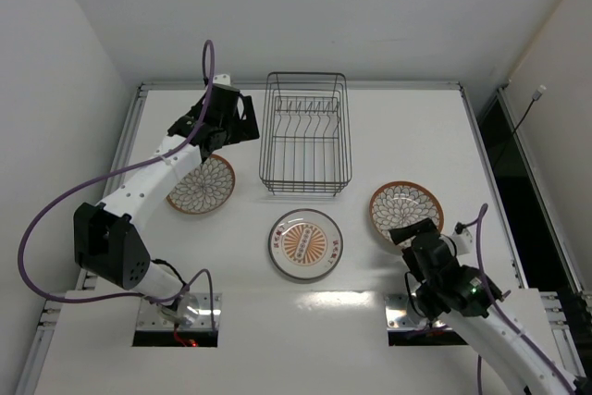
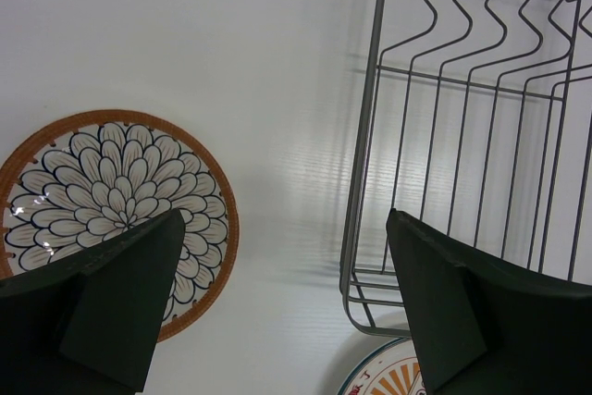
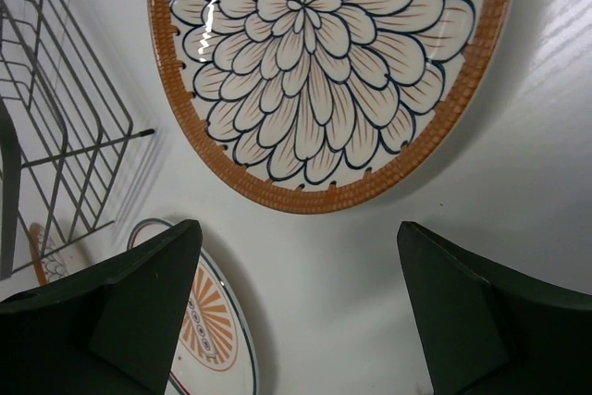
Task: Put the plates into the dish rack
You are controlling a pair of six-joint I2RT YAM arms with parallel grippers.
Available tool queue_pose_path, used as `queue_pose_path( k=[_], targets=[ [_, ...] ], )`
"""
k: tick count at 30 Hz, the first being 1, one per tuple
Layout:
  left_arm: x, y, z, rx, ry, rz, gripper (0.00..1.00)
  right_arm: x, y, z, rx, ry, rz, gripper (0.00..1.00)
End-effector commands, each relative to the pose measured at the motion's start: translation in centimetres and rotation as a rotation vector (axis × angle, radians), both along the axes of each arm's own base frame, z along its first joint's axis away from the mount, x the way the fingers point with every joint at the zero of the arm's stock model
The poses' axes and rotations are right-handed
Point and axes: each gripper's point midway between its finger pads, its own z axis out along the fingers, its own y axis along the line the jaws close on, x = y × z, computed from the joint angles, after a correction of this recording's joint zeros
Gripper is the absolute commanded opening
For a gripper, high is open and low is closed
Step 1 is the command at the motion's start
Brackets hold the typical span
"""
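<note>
Lying flat, three plates, near dish rack

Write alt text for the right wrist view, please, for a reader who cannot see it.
A brown-rimmed floral plate lies flat on the table beyond the right tool, whose jaws stand open and empty. A corner of the wire rack shows at left, part of an orange-centred plate below it.

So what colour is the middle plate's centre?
Orange, with ray-like stripes on the plate; the top view shows it best.
</note>
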Motion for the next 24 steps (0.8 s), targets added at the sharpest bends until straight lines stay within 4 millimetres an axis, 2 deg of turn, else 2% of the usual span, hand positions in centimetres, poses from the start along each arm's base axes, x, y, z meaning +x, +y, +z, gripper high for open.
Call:
queue_pose_path(
  k=[1, 6, 7, 8, 11, 13, 14, 16, 24],
  targets=[
    [0.3, 0.1, 1.8, -0.018, -0.052, 0.003, 0.9, 0.0, -0.4, 0.7, 0.037, 0.029, -0.075, 0.84],
    [0.3, 0.1, 1.8, -0.018, -0.052, 0.003, 0.9, 0.1, -0.3, 0.0, -0.007, 0.095, -0.084, 0.81],
    [0.3, 0.1, 1.8, -0.018, -0.052, 0.003, 0.9, 0.7, 0.2, 0.4, 0.014, 0.078, -0.09, 0.79],
    [0.3, 0.1, 1.8, -0.018, -0.052, 0.003, 0.9, 0.7, 0.1, -0.4, 0.0, 0.104, -0.099, 0.76],
    [0.3, 0.1, 1.8, -0.018, -0.052, 0.003, 0.9, 1.4, 0.6, -0.3, 0.038, 0.104, -0.135, 0.7],
    [0.3, 0.1, 1.8, -0.018, -0.052, 0.003, 0.9, 1.3, 0.4, -1.3, 0.034, 0.126, -0.166, 0.69],
    [0.3, 0.1, 1.8, -0.018, -0.052, 0.003, 0.9, 1.7, 0.4, -1.0, 0.053, 0.107, -0.186, 0.66],
    [0.3, 0.1, 1.8, -0.018, -0.052, 0.003, 0.9, 1.8, 0.2, -1.8, 0.071, 0.11, -0.228, 0.6],
    [0.4, 0.3, 1.4, -0.008, -0.046, 0.011, 0.9, 2.4, 0.2, -1.7, 0.114, 0.086, -0.29, 0.53]
  ],
)
